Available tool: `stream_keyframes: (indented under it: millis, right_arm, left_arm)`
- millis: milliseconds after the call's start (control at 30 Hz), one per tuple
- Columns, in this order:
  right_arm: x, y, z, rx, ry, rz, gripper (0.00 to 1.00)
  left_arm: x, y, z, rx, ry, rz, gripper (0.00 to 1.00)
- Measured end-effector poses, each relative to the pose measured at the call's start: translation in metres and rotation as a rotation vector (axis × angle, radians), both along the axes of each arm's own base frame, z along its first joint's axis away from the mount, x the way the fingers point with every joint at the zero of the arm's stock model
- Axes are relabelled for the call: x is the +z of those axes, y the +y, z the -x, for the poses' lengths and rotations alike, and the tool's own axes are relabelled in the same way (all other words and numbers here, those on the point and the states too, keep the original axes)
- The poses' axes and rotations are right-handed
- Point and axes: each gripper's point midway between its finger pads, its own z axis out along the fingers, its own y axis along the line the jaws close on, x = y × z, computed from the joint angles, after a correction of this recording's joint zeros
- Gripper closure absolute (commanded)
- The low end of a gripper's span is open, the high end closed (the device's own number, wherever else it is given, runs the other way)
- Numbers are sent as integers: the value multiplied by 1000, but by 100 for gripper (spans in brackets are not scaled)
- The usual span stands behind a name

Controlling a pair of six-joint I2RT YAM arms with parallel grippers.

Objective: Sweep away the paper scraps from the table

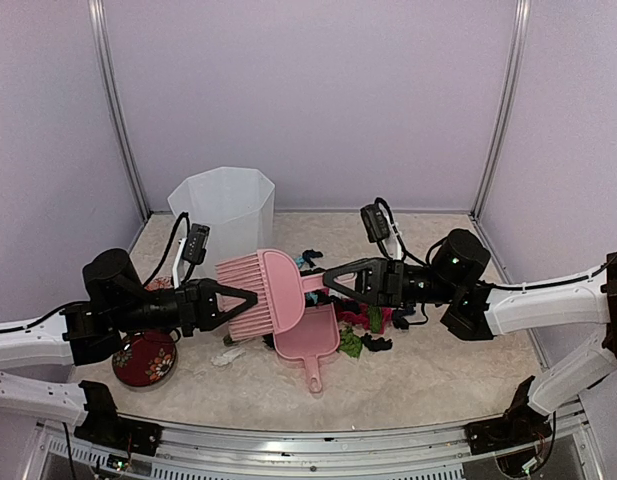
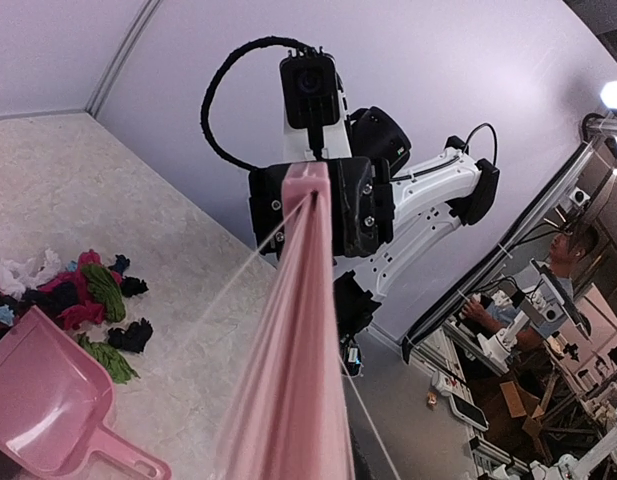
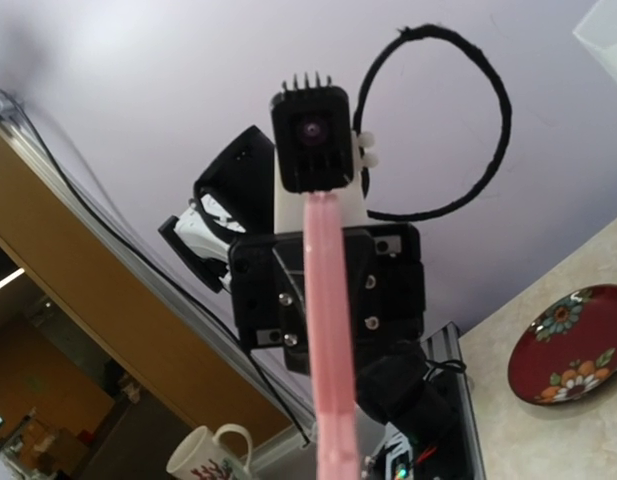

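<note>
One beige mottled desk (image 1: 438, 390) carries everything. At its far left stands one tall white bin (image 1: 223, 205). Two arms reach in from either side and meet at the middle. One pink dustpan (image 1: 308, 335) lies flat near the centre, its handle pointing to the near edge. One pink brush (image 1: 278, 290) hangs crosswise over the dustpan's far end, bristles toward the left. The right fingers (image 1: 333, 279) are clamped on the tip of its handle. The left fingers (image 1: 250, 297) appear pinched on the bristle end, though both wrist views show the brush only edge-on. One red patterned dish (image 1: 145, 360) sits on the near left, partly under the left arm. The paper scraps (image 1: 363, 325) lie mostly in one heap of magenta, green, black and white just right of the dustpan. At least two strays lie apart: a white scrap (image 1: 228, 357) left of the dustpan and a black scrap (image 1: 310, 255) behind the brush.
</note>
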Motion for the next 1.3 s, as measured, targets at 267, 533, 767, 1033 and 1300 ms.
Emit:
stream_keyframes:
  millis: [267,533,767,1033,1300]
  right_arm:
    - [-2,1,1,12,9,6,83]
    - [-4,1,0,10,22,8,100]
    - [-5,1,-1,2,19,15,100]
    - [17,-27,-8,-195,-76,56,100]
    - [27,-101,-48,-681,-148,215,100]
  left_arm:
    - [0,3,2,5,-10,-12,100]
    - [5,4,4,1,-22,-7,100]
    - [5,4,1,15,-20,-11,13]
    - [5,12,-7,94,-4,-20,1]
    - [-31,3,-17,222,122,-127,1]
